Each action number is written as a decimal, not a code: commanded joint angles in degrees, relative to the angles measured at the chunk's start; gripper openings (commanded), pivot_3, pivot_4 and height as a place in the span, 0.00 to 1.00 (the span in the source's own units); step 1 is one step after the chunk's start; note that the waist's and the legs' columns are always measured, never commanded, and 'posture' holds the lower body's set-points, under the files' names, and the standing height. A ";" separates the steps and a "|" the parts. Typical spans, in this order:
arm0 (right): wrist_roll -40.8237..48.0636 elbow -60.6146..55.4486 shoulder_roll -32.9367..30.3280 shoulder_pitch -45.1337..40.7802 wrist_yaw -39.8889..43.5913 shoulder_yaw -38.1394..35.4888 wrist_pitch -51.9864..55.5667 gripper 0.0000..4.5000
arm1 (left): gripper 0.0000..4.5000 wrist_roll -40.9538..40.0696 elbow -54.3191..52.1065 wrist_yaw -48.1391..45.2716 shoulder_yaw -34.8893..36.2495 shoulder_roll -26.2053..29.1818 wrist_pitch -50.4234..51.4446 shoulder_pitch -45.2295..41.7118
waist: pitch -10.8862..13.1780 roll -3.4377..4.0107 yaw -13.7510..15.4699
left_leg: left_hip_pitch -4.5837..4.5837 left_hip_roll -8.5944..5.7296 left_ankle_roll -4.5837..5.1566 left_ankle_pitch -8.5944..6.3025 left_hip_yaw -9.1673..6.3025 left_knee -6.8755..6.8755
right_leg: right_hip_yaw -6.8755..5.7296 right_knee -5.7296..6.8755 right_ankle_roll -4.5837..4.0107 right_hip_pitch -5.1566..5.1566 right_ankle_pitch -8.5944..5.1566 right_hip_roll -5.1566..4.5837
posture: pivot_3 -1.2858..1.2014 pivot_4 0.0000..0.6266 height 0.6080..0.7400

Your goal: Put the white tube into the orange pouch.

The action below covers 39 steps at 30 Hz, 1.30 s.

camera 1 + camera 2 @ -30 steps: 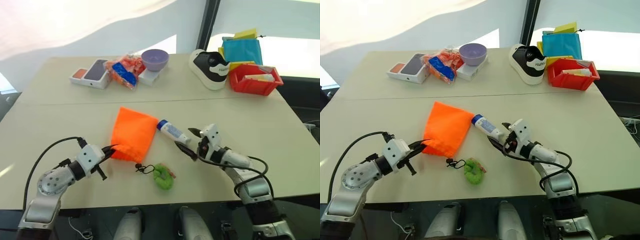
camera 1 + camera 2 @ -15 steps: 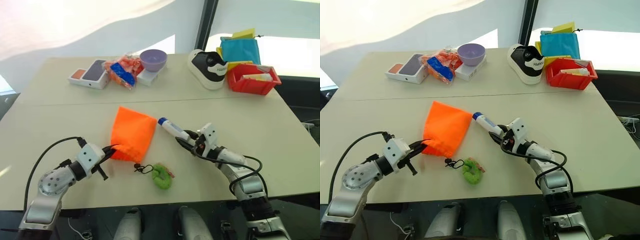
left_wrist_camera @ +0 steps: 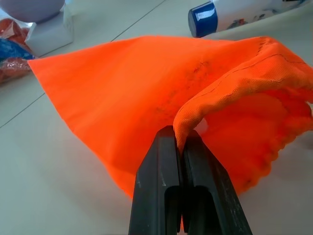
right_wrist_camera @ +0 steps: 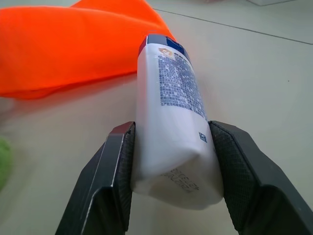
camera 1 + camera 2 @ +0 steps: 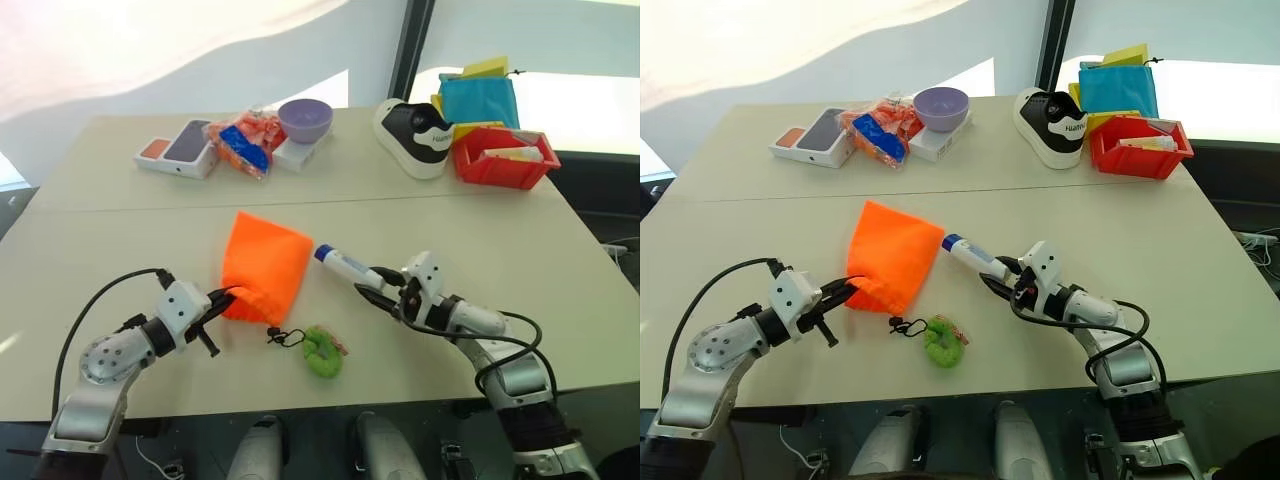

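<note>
The orange pouch (image 5: pixel 264 266) lies flat in the middle of the table, its black cord trailing off its near end and a fuzzy green ring lying beside it. My left gripper (image 5: pixel 222 298) is shut on the rim of the pouch (image 3: pixel 230 93) at its near left corner, lifting a fold of fabric. The white tube (image 5: pixel 345 266) with its dark blue cap points at the pouch's right edge. My right gripper (image 5: pixel 378 290) is shut on the tube (image 4: pixel 171 127), its two pads pressed against the tube's crimped tail.
At the back of the table stand a phone box (image 5: pixel 182 146), an orange-and-blue snack packet (image 5: pixel 243 142), a purple bowl (image 5: pixel 306 119) on a white box, a black-and-white shoe (image 5: pixel 418 136) and a red bin (image 5: pixel 504 157) with teal and yellow bags behind it.
My right gripper has closed on the tube's tail and drawn it slightly back toward me. The left gripper keeps its hold on the pouch's rim.
</note>
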 commanded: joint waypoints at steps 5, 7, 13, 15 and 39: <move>0.85 -2.81 0.49 0.15 0.92 -0.33 -1.12 0.52 | 0.00 -0.98 -1.66 0.11 0.65 0.02 0.57 -0.64 | 0.00 0.00 0.07 | -0.01 0.00 0.00 0.00 0.00 0.00 | 0.00 0.00 0.00 0.00 0.00 0.00 | 0.52 0.24 1.00; 1.03 -2.94 0.39 0.14 1.18 -0.55 -1.12 0.52 | 0.00 -1.12 -1.74 0.13 0.78 -0.04 0.83 -0.61 | 0.00 0.00 0.07 | -0.01 0.00 0.00 0.00 0.00 0.00 | 0.00 0.00 0.00 0.00 0.00 0.00 | 0.52 0.24 1.00; 3.80 -7.40 -0.86 0.83 3.29 -0.99 1.10 0.52 | 0.00 -3.04 -2.09 0.25 1.12 -0.44 3.42 -1.55 | 0.00 0.00 0.09 | -0.01 0.01 0.00 0.00 -0.01 0.00 | 0.00 0.00 0.00 0.00 0.00 0.00 | 0.52 0.24 1.00; 5.65 -9.89 -1.66 1.27 4.83 -0.89 2.62 0.52 | 0.00 -3.55 -2.10 0.09 1.17 -0.39 4.46 -1.95 | 0.00 0.00 0.10 | -0.02 0.01 0.00 0.00 -0.01 0.00 | 0.00 0.00 0.00 -0.01 0.00 0.00 | 0.52 0.24 1.00; 10.00 -21.97 -3.17 0.90 6.81 12.51 16.33 0.52 | 0.00 -11.40 -8.94 -2.29 1.73 3.62 23.38 -8.46 | 0.00 -0.06 0.16 | -0.08 0.02 0.00 0.00 -0.01 0.01 | 0.00 -0.12 -0.05 -0.04 0.00 -0.01 | 0.52 0.24 1.00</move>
